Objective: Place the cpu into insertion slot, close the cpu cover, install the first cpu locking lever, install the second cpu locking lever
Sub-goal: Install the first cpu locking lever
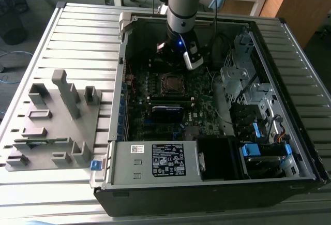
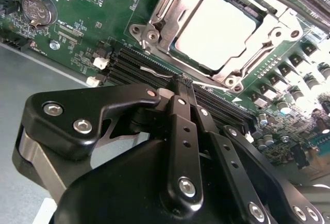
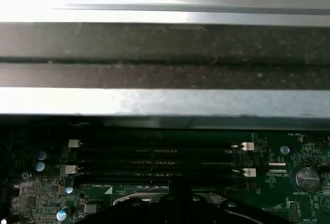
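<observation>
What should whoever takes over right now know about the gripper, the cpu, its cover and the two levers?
Gripper: shut, holding nothing, tips over the long black memory slots beside the insertion slot.
Cpu: seated in the slot, silver top up.
Cpu cover: lying down around the cpu.
Done: cpu placed, cover closed.
Left: the two locking levers. Whether either is latched cannot be told from these views.
</observation>
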Tool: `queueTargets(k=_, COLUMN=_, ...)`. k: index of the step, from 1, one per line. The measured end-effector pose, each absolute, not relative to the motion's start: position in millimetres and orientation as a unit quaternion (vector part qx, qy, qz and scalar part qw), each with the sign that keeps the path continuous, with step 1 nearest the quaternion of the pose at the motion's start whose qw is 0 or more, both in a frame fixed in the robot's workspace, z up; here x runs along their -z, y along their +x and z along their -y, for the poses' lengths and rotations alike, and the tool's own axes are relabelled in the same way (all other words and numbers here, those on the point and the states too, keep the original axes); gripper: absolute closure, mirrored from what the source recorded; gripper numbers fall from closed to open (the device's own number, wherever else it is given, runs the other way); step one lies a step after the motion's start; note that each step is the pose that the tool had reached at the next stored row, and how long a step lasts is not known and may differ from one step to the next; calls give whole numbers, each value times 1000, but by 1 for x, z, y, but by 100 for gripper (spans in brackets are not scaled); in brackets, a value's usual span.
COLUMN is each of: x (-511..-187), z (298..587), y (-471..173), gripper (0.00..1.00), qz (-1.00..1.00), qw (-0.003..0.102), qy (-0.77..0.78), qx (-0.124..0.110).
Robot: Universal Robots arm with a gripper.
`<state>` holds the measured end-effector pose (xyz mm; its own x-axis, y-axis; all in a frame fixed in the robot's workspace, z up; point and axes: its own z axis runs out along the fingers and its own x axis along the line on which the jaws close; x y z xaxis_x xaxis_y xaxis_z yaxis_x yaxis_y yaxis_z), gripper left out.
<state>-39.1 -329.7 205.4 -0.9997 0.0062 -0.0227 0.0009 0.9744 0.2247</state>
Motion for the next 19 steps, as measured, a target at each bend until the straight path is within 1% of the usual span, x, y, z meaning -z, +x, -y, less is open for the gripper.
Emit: queueTargets(k=19, x=-204, z=326, y=-36, gripper=89, qz=-994, qw=12, qy=3, qx=-111)
